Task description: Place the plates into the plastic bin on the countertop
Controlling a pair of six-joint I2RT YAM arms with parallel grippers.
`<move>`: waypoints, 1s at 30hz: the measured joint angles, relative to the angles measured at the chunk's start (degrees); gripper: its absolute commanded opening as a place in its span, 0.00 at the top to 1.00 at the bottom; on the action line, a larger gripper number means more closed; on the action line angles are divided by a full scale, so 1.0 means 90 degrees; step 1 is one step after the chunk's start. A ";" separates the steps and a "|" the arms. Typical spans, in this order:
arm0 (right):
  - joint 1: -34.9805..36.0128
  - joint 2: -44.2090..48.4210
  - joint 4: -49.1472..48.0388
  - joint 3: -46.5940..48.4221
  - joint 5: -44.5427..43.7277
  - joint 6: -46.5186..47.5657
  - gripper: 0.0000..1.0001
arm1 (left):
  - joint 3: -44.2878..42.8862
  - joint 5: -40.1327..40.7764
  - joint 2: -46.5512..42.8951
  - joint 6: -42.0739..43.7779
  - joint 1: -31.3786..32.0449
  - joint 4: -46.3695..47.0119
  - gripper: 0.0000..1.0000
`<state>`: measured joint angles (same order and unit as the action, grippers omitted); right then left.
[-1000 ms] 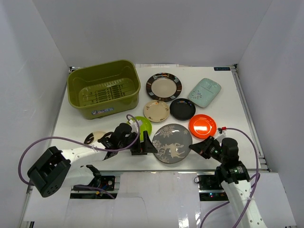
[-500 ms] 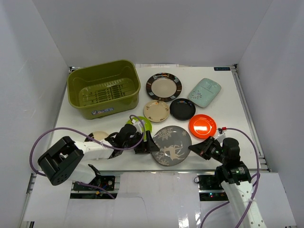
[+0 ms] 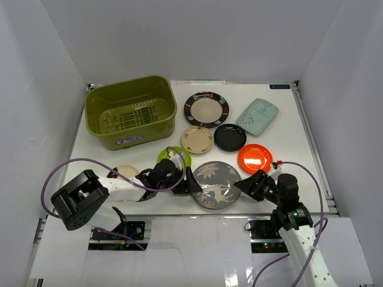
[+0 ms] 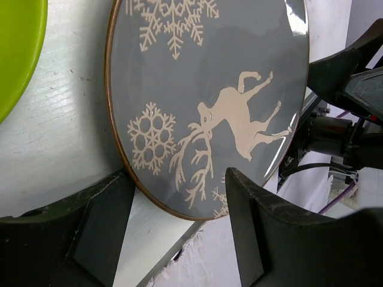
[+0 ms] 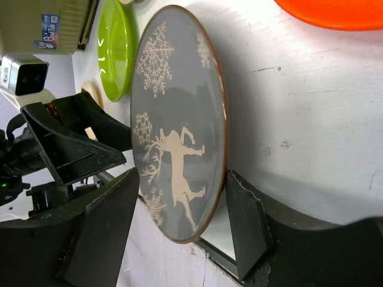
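Across the whole top view: flat white countertop [image 3: 287,128], white walls [image 3: 197,36] on three sides. One olive plastic bin [image 3: 149,133], upper left. Eight plates [image 3: 206,109] lie outside it: seven rounds and one mint rectangle [image 3: 257,115]. Grey reindeer plate [image 3: 216,184] sits bottom centre, at the counter's near edge. Left gripper [image 4: 176,176] and right gripper [image 5: 182,176] have their jaws apart, straddling opposite rims of it; pad contact unclear.

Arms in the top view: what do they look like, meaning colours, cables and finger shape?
The left arm and right arm have white links and black joints. A purple cable loops along each. The fingers are black and wedge-shaped, with scuffed edges.
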<state>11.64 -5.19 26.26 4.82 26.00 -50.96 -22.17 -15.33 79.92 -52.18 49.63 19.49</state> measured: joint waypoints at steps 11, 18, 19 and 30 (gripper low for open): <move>0.0005 -0.1273 -0.1132 -0.0206 0.0036 -0.0015 0.34 | 0.0046 0.0104 -0.0063 -0.0066 0.0051 0.0022 0.28; 0.0192 -0.1962 -0.1632 -0.0214 0.0032 -0.0104 0.36 | 0.0202 0.0372 -0.0369 -0.0073 0.0129 -0.0170 0.28; 0.0228 -0.1953 -0.1630 -0.0214 0.0010 -0.0124 0.36 | 0.0202 0.0403 -0.0369 -0.0075 0.0138 -0.0172 0.28; 0.0784 -0.2441 -0.2001 -0.0216 -0.0495 -0.0675 0.45 | 0.0192 0.0653 -0.0386 -0.0073 0.0250 -0.0165 0.28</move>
<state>18.70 -27.16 8.25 2.87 21.54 -57.04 -20.45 -9.45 76.44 -52.84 51.88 18.00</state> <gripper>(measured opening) 0.596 0.720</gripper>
